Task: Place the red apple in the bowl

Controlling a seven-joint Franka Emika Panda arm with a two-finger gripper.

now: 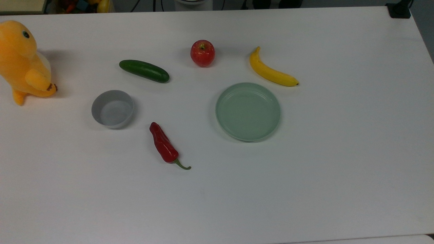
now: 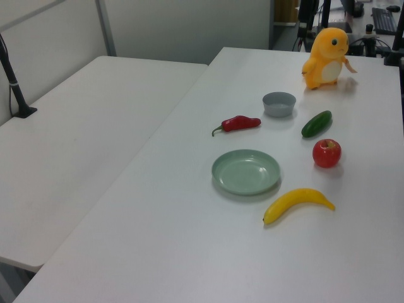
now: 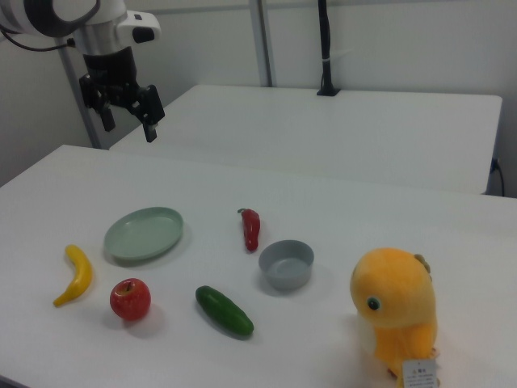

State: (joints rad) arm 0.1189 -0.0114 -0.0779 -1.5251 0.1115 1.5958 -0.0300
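Observation:
The red apple (image 1: 202, 53) (image 2: 326, 153) (image 3: 130, 298) rests on the white table, stem dimple up, between a cucumber and a banana. The light-grey bowl (image 1: 112, 108) (image 2: 279, 103) (image 3: 286, 263) stands empty, away from the apple, beyond the cucumber. In the right view my gripper (image 3: 128, 123) hangs high above the table's far left corner, well away from the apple and the bowl. Its two black fingers stand apart with nothing between them.
A green cucumber (image 1: 144, 70), a yellow banana (image 1: 271, 72), a pale-green plate (image 1: 248, 111) and a red chili pepper (image 1: 164, 144) lie around. An orange plush toy (image 1: 22, 62) stands at the top view's left edge. A second white table (image 2: 76, 139) adjoins.

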